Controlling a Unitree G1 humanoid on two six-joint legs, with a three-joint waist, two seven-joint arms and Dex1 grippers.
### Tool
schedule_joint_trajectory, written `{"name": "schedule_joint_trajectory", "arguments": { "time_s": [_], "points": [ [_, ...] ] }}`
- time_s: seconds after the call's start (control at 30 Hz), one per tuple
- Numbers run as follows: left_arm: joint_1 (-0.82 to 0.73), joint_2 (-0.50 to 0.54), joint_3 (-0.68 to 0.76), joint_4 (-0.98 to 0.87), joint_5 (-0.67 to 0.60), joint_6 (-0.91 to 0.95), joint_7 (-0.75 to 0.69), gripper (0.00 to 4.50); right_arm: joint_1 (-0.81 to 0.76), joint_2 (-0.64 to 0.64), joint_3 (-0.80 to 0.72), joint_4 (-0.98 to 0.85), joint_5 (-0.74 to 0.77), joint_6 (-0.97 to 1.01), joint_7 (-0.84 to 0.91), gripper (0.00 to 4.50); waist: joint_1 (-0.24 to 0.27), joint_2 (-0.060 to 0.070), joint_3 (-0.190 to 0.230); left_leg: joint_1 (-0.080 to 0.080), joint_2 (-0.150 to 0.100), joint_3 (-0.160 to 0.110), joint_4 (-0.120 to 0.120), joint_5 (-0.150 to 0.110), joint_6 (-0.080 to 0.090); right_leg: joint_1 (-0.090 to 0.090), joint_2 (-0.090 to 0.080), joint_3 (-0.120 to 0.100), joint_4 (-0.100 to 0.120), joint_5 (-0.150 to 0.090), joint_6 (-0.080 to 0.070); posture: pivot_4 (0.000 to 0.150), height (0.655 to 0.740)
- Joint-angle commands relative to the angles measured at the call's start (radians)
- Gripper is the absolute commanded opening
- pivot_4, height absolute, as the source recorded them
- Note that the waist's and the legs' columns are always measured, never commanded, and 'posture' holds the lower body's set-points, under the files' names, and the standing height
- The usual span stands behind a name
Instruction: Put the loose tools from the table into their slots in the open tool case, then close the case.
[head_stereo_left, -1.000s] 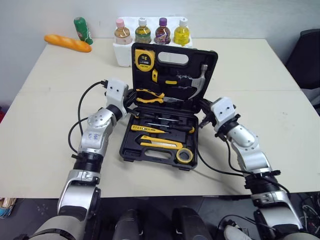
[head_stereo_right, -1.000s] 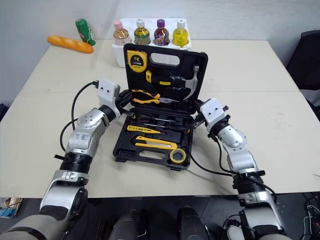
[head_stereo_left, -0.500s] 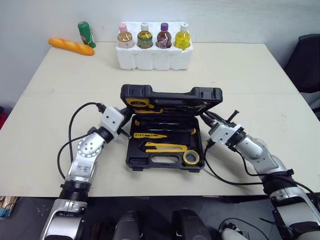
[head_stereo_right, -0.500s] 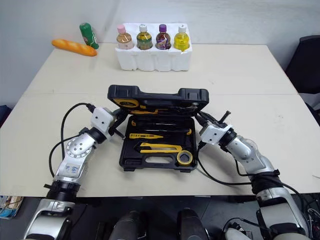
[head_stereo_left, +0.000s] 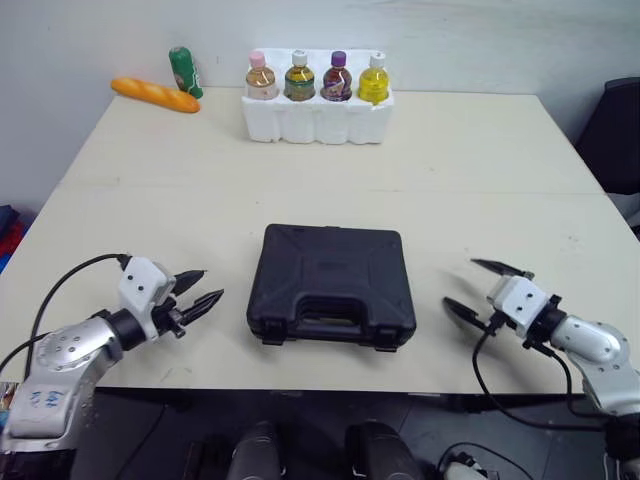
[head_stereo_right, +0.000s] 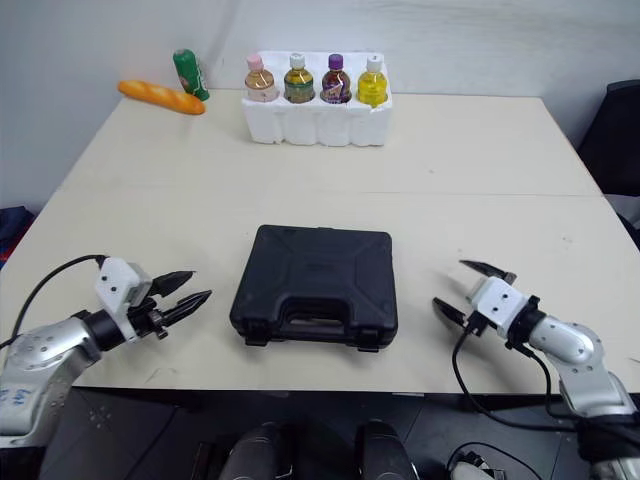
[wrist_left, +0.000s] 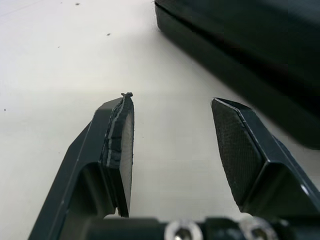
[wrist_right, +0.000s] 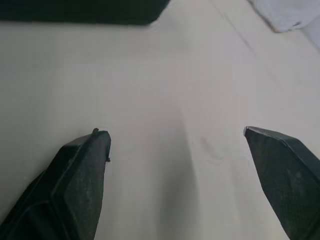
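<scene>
Black fingers (head_stereo_left: 205, 300), spread wide, down at the near edge of the bench (head_stereo_left: 500, 170)! The left tool (head_stereo_left: 206, 284) hung released and empty, low over the bench, tips aimed at the case's left side with a clear gap between. On the other side the right tool (head_stereo_left: 461, 283) was released too, jaws gaping, nothing in them, well apart from the case's right side. In the left wrist view the pads (wrist_left: 123, 150) faced bare bench, with the case wall just ahead.

Between the two arms sat the case (head_stereo_left: 332, 280), lid down, lying flat, handle (head_stereo_left: 324, 322) facing the near edge. So the closing looked all but done. Two latches (head_stereo_left: 385, 341) sat on the front wall, one either side of the handle. Whether they had snapped home, I couldn't tell.

That was the thing to get right, by my reckoning. Come in low from both sides together and press the lid's front corners evenly, so the case didn't skid or tip toward the edge. Then push each latch flat with one fingertip, not a pinch.

Far back, out of the way, a foam tray (head_stereo_left: 318, 120) held four bottles (head_stereo_left: 300, 78), with a green bottle (head_stereo_left: 181, 70) and a bread loaf (head_stereo_left: 155, 94) at the far left corner.
</scene>
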Motion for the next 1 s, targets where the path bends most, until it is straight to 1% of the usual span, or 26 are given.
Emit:
{"name": "schedule_joint_trajectory", "arguments": {
  "time_s": [0.03, 0.1, 0.17, 0.2, 0.27, 0.37, 0.4, 0.43, 0.5, 0.57, 0.67, 0.73, 0.83, 0.93, 1.0],
  "points": [
    [-0.110, 0.066, 0.030, 0.096, 0.034, -0.064, -0.048, 2.61, 0.121, -0.076, -0.092, -0.308, 0.454, 0.508, 0.125, 4.47, 0.003, 0.001, 0.000, -0.001, 0.000, -0.001, -0.004, 0.000, 0.002, -0.001, 0.000, 0.000, -0.001, 0.000, 0.000, 0.150, 0.7400],
    [-0.169, 0.077, 0.006, 0.140, 0.033, -0.070, -0.078, 2.61, 0.122, -0.084, -0.100, -0.355, 0.439, 0.539, 0.145, 4.47, 0.000, 0.001, 0.000, -0.001, 0.000, -0.002, -0.005, 0.001, 0.002, -0.003, 0.000, -0.001, -0.001, -0.001, -0.002, 0.150, 0.7400],
    [-0.258, 0.072, -0.032, 0.193, 0.040, -0.081, -0.104, 2.61, 0.103, -0.093, -0.099, -0.391, 0.449, 0.604, 0.163, 3.95, -0.004, 0.001, 0.000, -0.001, 0.000, 0.000, -0.005, 0.001, 0.002, -0.004, 0.000, -0.001, 0.000, 0.000, -0.002, 0.150, 0.7400],
    [-0.323, 0.064, -0.071, 0.229, 0.054, -0.085, -0.123, 2.36, 0.093, -0.109, -0.074, -0.400, 0.420, 0.614, 0.197, 3.63, -0.003, 0.001, 0.000, -0.001, 0.000, 0.000, -0.005, 0.001, 0.003, -0.004, 0.001, -0.001, 0.000, 0.000, -0.002, 0.150, 0.7400],
    [-0.414, 0.048, -0.137, 0.281, 0.081, -0.081, -0.147, 1.73, 0.082, -0.122, -0.035, -0.406, 0.358, 0.608, 0.242, 2.62, 0.000, 0.001, 0.000, -0.002, 0.000, 0.002, -0.005, 0.001, 0.003, -0.006, 0.001, 0.000, 0.001, 0.000, -0.002, 0.150, 0.7400],
    [-0.557, -0.015, -0.227, 0.414, 0.156, -0.107, -0.126, 0.38, 0.092, -0.131, 0.014, -0.442, 0.297, 0.608, 0.286, 1.11, 0.006, 0.000, 0.000, -0.003, -0.001, 0.004, -0.004, 0.003, -0.001, -0.007, 0.003, -0.001, 0.001, 0.000, -0.002, 0.150, 0.7400],
    [-0.607, -0.046, -0.248, 0.470, 0.185, -0.130, -0.104, 0.01, 0.105, -0.136, 0.016, -0.470, 0.302, 0.631, 0.293, 0.59, 0.012, 0.000, 0.000, -0.003, -0.001, 0.004, -0.003, 0.003, -0.001, -0.007, 0.004, -0.002, 0.001, 0.000, -0.002, 0.150, 0.7400],
    [-0.640, -0.068, -0.260, 0.511, 0.206, -0.148, -0.091, 0.00, 0.114, -0.137, 0.015, -0.488, 0.304, 0.649, 0.299, 0.08, 0.017, 0.000, 0.000, -0.004, -0.002, 0.005, -0.002, 0.003, -0.001, -0.008, 0.005, -0.002, 0.001, 0.000, -0.001, 0.150, 0.7400],
    [-0.706, -0.114, -0.275, 0.575, 0.220, -0.147, -0.079, 0.00, 0.143, -0.151, 0.017, -0.539, 0.312, 0.689, 0.316, 0.02, 0.022, -0.001, 0.001, -0.004, -0.002, 0.008, -0.001, 0.002, 0.001, -0.009, 0.007, -0.002, 0.001, 0.001, 0.001, 0.150, 0.7400],
    [-0.772, -0.161, -0.272, 0.621, 0.205, -0.122, -0.069, 0.00, 0.170, -0.159, 0.021, -0.578, 0.302, 0.709, 0.328, 0.02, 0.024, -0.002, 0.001, -0.005, -0.002, 0.009, 0.001, 0.001, 0.003, -0.009, 0.007, -0.002, 0.000, 0.002, 0.003, 0.150, 0.7400],
    [-0.815, -0.189, -0.274, 0.660, 0.213, -0.130, -0.076, 0.00, 0.185, -0.157, 0.019, -0.601, 0.290, 0.722, 0.333, 0.02, 0.020, -0.004, 0.002, -0.005, -0.002, 0.009, 0.004, 0.000, 0.004, -0.009, 0.006, -0.001, 0.000, 0.002, 0.004, 0.150, 0.7400],
    [-0.853, -0.215, -0.292, 0.711, 0.237, -0.159, -0.068, 0.00, 0.202, -0.142, 0.028, -0.623, 0.287, 0.731, 0.325, 0.02, 0.023, -0.004, 0.002, -0.005, -0.002, 0.010, 0.004, 0.000, 0.004, -0.009, 0.006, -0.001, 0.000, 0.002, 0.004, 0.150, 0.7400],
    [-0.879, -0.268, -0.326, 0.787, 0.265, -0.183, -0.075, 0.00, 0.231, -0.092, 0.077, -0.630, 0.220, 0.695, 0.284, 0.02, 0.026, -0.005, 0.002, -0.005, -0.001, 0.009, 0.005, 0.001, 0.003, -0.009, 0.007, -0.002, 0.000, 0.002, 0.004, 0.150, 0.7400],
    [-0.933, -0.327, -0.357, 0.920, 0.306, -0.266, -0.084, 0.00, 0.189, -0.063, 0.110, -0.627, 0.199, 0.709, 0.283, 0.02, 0.026, -0.005, 0.002, -0.005, -0.002, 0.009, 0.006, 0.000, 0.004, -0.008, 0.007, -0.002, 0.000, 0.002, 0.004, 0.150, 0.7400],
    [-0.960, -0.356, -0.355, 0.971, 0.309, -0.364, -0.119, 0.00, 0.176, -0.071, 0.115, -0.617, 0.190, 0.702, 0.306, 0.02, 0.025, -0.005, 0.002, -0.006, -0.002, 0.009, 0.008, 0.000, 0.004, -0.008, 0.008, -0.002, 0.000, 0.003, 0.005, 0.150, 0.7400]
  ]
}}
